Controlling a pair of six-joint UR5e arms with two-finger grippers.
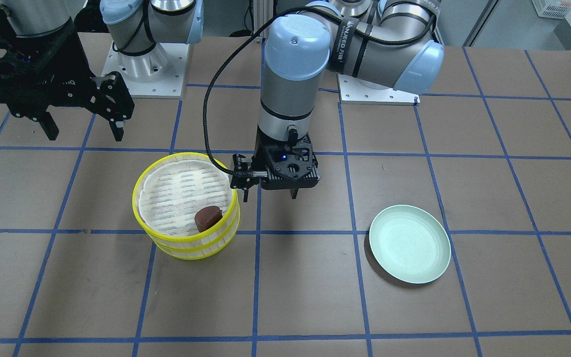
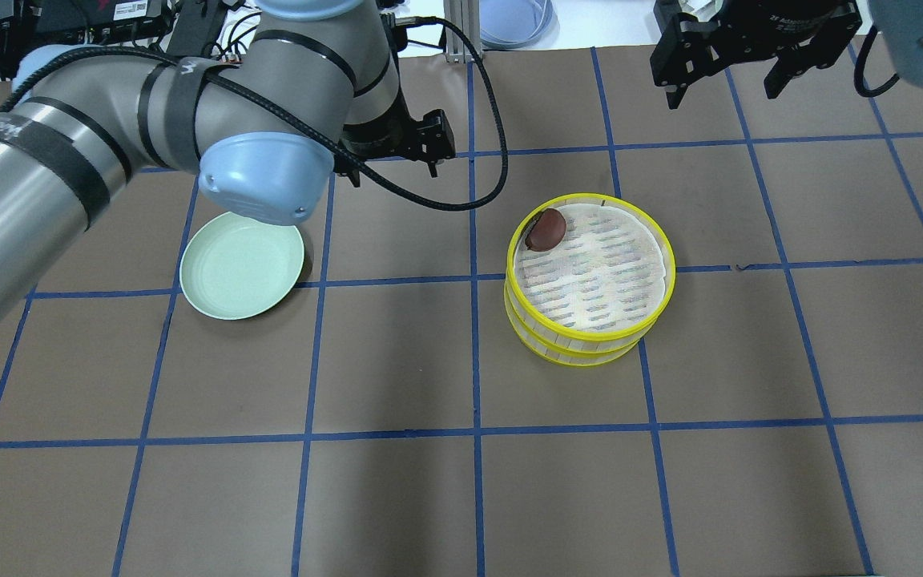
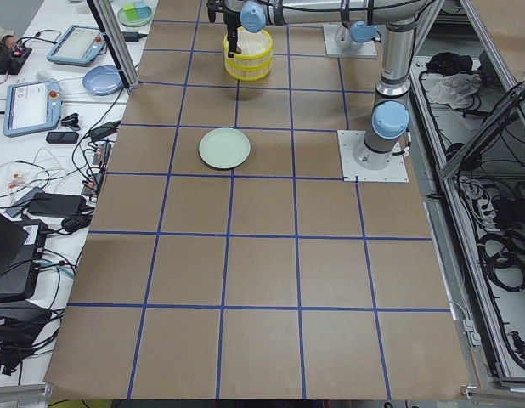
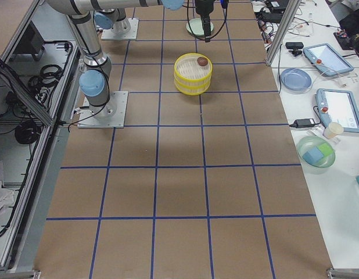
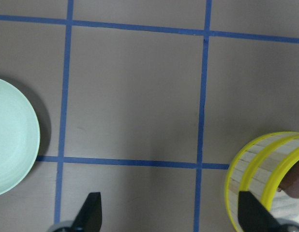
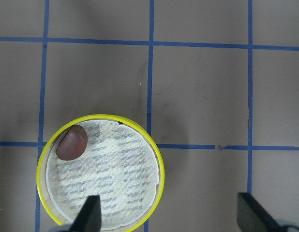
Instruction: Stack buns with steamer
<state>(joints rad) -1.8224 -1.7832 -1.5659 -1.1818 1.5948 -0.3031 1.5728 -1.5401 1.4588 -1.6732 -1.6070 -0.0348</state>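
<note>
From the front, the brown bun lay at the rim of the upper of two stacked steamer trays on the surface; from overhead, the left gripper and right gripper both hung clear, fingers wide and empty.

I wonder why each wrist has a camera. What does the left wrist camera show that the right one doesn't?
Only the left wrist view shows the green plate, at its left edge, and the stacked steamer's slatted side. Only the right wrist view looks straight down on the top tray's whole floor and the whole brown bun. Both show the steamer, the blue-taped table, and an open gripper: the left gripper and right gripper respectively.
</note>
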